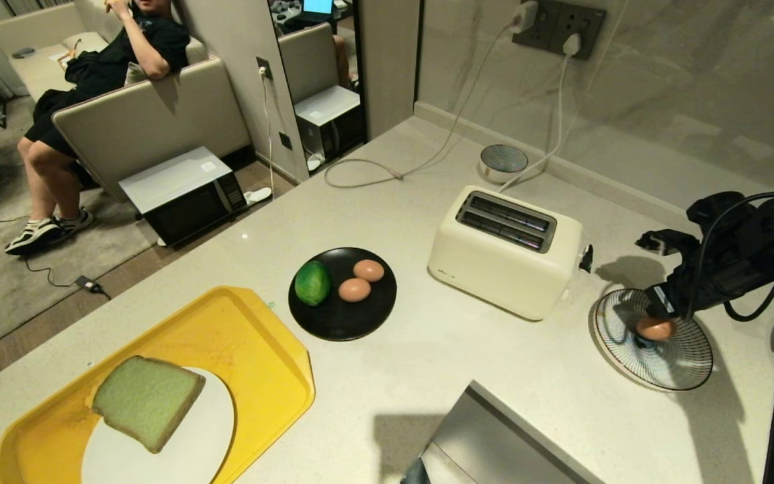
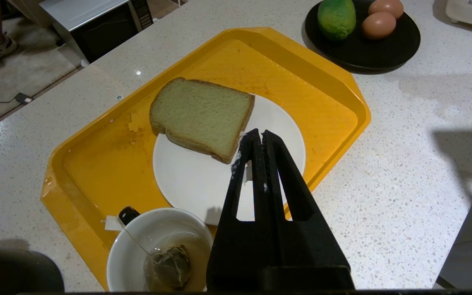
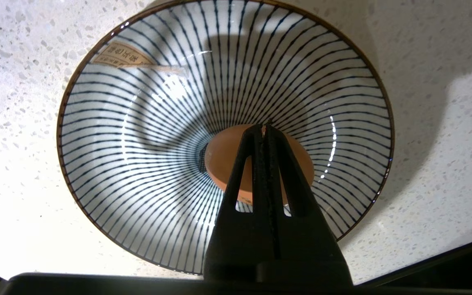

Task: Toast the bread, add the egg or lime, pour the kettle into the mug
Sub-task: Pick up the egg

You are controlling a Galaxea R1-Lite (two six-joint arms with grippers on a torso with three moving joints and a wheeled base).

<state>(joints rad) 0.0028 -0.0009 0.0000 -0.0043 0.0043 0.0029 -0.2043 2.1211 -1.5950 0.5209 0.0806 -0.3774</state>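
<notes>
Three eggs on a pale speckled stone counter, one apart in a striped bowl [image 1: 679, 366].

Right gripper [image 3: 265, 128] over the bowl, fingers pressed together, empty, just above the egg [image 1: 656, 329] lying at the bowl's centre. Left gripper [image 2: 259, 135] above the white plate [image 2: 187, 184], fingers pressed together, holding nothing. Bread [image 1: 148, 400] half on that plate, on a yellow tray [image 1: 252, 323]; mug [image 2: 154, 233] with a teabag at the tray's near edge. Lime [image 1: 312, 283] and two eggs on a black plate [image 1: 343, 323] beside a cream toaster [image 1: 504, 252]. Marble wall with sockets behind; a microwave [image 1: 182, 191] on the floor, a person seated on a beige sofa [image 1: 152, 128] beyond.
</notes>
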